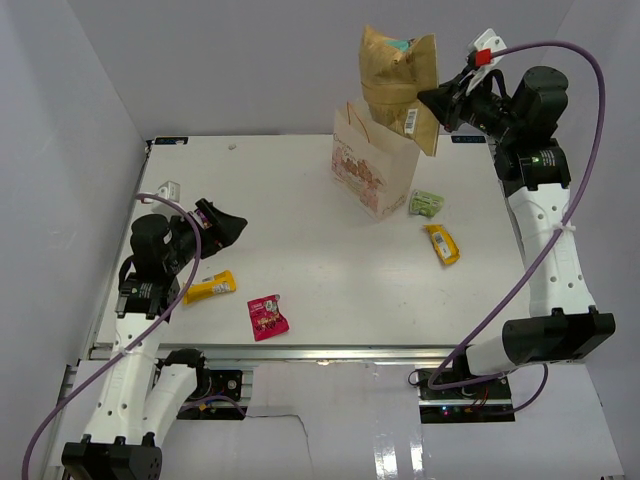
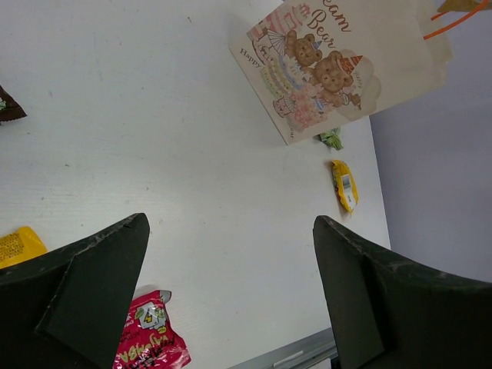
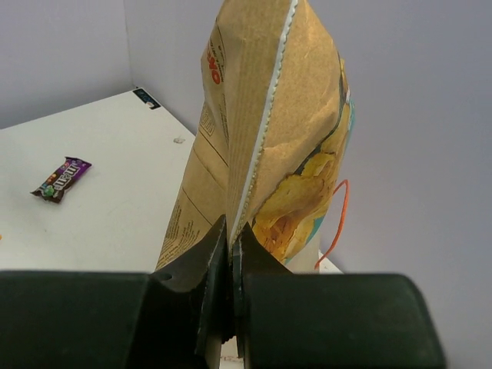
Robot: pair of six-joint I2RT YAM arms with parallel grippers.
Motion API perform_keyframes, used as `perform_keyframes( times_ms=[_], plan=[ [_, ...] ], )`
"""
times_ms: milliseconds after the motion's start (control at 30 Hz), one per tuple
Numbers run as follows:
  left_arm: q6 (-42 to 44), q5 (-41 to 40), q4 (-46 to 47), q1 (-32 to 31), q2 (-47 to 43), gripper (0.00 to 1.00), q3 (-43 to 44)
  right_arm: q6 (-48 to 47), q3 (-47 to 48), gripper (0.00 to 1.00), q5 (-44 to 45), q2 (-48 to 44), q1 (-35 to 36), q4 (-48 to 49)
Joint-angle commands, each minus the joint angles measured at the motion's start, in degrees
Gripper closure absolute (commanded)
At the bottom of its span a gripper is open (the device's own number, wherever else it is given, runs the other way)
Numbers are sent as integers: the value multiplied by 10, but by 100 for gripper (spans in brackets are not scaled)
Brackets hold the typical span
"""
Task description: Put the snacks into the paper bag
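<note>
The tan paper bag [image 1: 375, 170] stands upright at the back middle of the table; its bear picture shows in the left wrist view [image 2: 323, 73]. My right gripper [image 1: 432, 102] is shut on the back seam of the large yellow-tan chip bag [image 1: 398, 80] and holds it in the air above the paper bag's mouth. In the right wrist view the chip bag [image 3: 261, 115] rises from between the closed fingers of my right gripper [image 3: 231, 229]. My left gripper [image 1: 226, 226] is open and empty above the table's left side. A magenta packet [image 1: 268, 317] and a yellow packet [image 1: 211, 287] lie near it.
A green packet [image 1: 425, 204] and an orange-yellow packet [image 1: 442, 243] lie right of the paper bag. A purple packet [image 3: 61, 177] lies on the table's left part. The bag's orange cord handle [image 3: 338, 223] shows behind the chip bag. White walls enclose the table.
</note>
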Motion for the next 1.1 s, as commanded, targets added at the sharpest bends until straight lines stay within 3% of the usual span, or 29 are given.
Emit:
perform_keyframes(
  times_ms=[0,800,1067],
  plan=[
    [0,7,12,1,-12,2,-7,37,-2,92,-13,-22,-17,33],
    [-2,10,28,1,-4,2,-22,67,-48,92,-33,-20,-32,5],
    [-2,13,34,1,1,2,-24,65,-46,85,-29,-25,-33,4]
  ],
)
